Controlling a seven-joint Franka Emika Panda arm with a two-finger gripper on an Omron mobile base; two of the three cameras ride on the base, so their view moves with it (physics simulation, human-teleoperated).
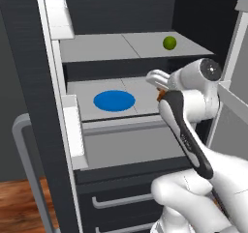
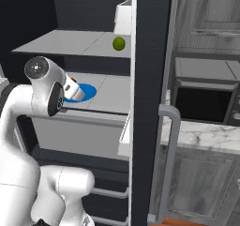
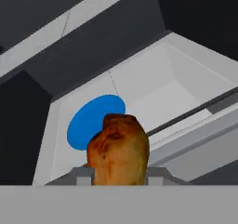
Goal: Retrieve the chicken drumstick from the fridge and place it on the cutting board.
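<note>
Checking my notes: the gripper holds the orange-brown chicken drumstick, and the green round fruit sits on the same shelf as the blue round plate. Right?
Not quite. The left base view shows the green round fruit one shelf above the blue round plate. The gripper does hold the orange-brown chicken drumstick.

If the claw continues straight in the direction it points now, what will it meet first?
Probably the blue plate on the fridge's middle shelf: in the hand view it lies directly beyond the chicken drumstick that the claw holds. Depth is unclear.

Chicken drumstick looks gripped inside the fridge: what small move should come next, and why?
Probably draw the hand straight back out of the fridge. The gripper is shut on the chicken drumstick, held clear of the blue plate and the shelf, with no cutting board in sight.
</note>
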